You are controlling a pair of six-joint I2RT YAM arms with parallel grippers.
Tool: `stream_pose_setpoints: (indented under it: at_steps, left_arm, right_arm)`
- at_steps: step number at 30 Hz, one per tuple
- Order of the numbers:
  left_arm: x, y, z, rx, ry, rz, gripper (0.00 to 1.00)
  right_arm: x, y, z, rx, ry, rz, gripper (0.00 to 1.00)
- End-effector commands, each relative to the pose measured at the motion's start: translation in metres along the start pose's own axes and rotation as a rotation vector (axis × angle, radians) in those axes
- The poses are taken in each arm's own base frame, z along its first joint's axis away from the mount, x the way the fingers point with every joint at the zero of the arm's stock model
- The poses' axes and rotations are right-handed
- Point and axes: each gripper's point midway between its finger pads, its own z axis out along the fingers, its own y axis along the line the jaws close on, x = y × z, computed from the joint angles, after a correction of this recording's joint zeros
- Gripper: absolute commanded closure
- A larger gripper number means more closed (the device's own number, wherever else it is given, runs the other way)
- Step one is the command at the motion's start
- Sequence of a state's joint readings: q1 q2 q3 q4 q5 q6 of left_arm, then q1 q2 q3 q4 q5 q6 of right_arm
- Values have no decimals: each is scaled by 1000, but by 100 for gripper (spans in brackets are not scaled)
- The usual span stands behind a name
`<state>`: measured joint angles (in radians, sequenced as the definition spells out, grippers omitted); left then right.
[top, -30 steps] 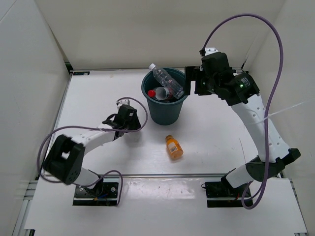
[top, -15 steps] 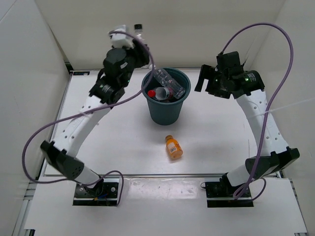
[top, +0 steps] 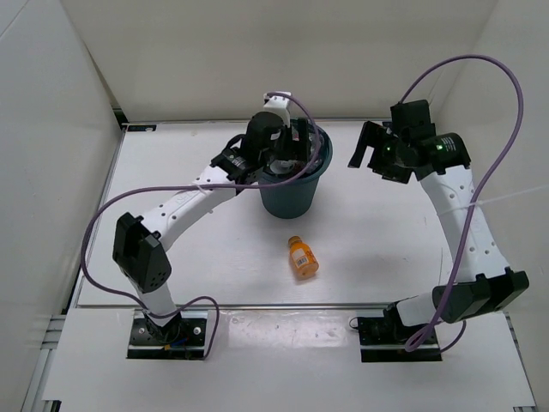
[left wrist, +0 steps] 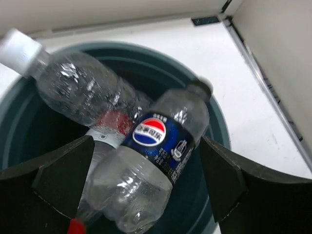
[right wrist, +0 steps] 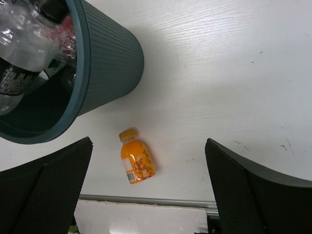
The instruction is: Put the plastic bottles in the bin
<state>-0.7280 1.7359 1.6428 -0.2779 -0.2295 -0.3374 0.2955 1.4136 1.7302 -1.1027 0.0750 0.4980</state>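
The teal-grey bin (top: 288,197) stands at the back middle of the table. My left gripper (top: 296,144) hangs open right over its mouth. In the left wrist view a dark-capped bottle with a blue label (left wrist: 163,144) lies loose between my spread fingers (left wrist: 63,180), inside the bin's rim (left wrist: 146,48). It rests on a plain clear white-capped bottle (left wrist: 73,83) and a red-labelled one (left wrist: 114,122). The short orange bottle (top: 302,257) lies on the table in front of the bin. My right gripper (top: 367,148) is open and empty, high up to the right of the bin, looking down on the orange bottle (right wrist: 136,158).
White walls enclose the table on the left, back and right. A metal rail (right wrist: 146,201) runs along the table's near edge, just past the orange bottle. Purple cables (top: 480,60) loop above both arms.
My left arm swung from the back left, where it held the dark-capped bottle high, to over the bin and opened. That bottle now lies in the bin. My right gripper drifted slightly right.
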Motion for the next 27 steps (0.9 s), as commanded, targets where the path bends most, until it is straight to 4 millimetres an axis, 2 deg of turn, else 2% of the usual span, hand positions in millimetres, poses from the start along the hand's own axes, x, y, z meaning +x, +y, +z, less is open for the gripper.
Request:
stream_pose_setpoints:
  at_steps: [1, 3, 4, 5, 6, 7, 8, 10, 11, 12, 13, 14, 15, 16, 17, 18, 19, 20, 22, 24, 25, 26, 27]
  left_arm:
    - [-93, -19, -59, 66, -218, -21, 0]
    - [-131, -18, -86, 58, -311, -25, 0]
    - [-141, -15, -95, 45, -340, -25, 0]
    - [-150, -5, -104, -4, -371, -40, 0]
    - [-165, 1, -124, -25, -417, -59, 0]
    - [-174, 11, -134, -57, -446, -73, 0]
    - [-174, 24, -140, -103, -458, -81, 0]
    - [-165, 50, -152, -155, -455, -93, 0]
    - [-151, 62, -158, -197, -444, -92, 0]
    - [-136, 74, -150, -239, -409, -81, 0]
    - [-133, 80, -165, -252, -417, -97, 0]
    - [-127, 100, -171, -322, -416, -122, 0]
    - [-107, 113, -170, -364, -379, -132, 0]
    - [-104, 123, -184, -391, -385, -164, 0]
    - [-88, 142, -188, -451, -346, -219, 0]
    - [-77, 152, -193, -478, -325, -247, 0]
    - [-63, 163, -201, -508, -304, -276, 0]
    - [-53, 179, -206, -557, -296, -332, 0]
    - [-16, 195, -211, -609, -197, -351, 0]
    - [1, 212, -220, -666, -160, -388, 0]
    - [5, 216, -227, -687, -148, -400, 0]
    - [23, 224, -232, -729, -86, -386, 0]
    - [31, 231, -237, -754, -69, -405, 0]
  right_arm:
    - [-1, -1, -9, -21, -33, 19, 0]
    - [3, -5, -5, -12, -15, 48, 0]
    - [4, -4, -2, -20, -11, 48, 0]
    - [9, -5, 1, -34, 7, 56, 0]
    - [13, -3, 2, -50, 16, 65, 0]
    - [18, -1, 5, -67, 26, 65, 0]
    - [17, 3, 9, -98, 14, 63, 0]
    - [39, 5, 18, -148, 70, 55, 0]
    - [48, 5, 24, -174, 83, 46, 0]
    - [44, 13, 20, -222, 65, 29, 0]
    - [61, 13, 30, -243, 106, 8, 0]
    - [62, 21, 29, -311, 89, -31, 0]
    - [71, 26, 31, -348, 105, -56, 0]
    - [83, 30, 36, -371, 129, -81, 0]
    - [102, 26, 45, -373, 170, -85, 0]
    - [107, 31, 51, -405, 163, -118, 0]
    - [120, 35, 56, -422, 182, -154, 0]
    - [143, 29, 67, -411, 230, -160, 0]
    - [162, 36, 79, -447, 225, -231, 0]
    - [181, 45, 92, -488, 197, -318, 0]
    - [202, 36, 99, -480, 219, -332, 0]
    - [209, 37, 101, -499, 211, -359, 0]
    - [219, 39, 103, -507, 212, -383, 0]
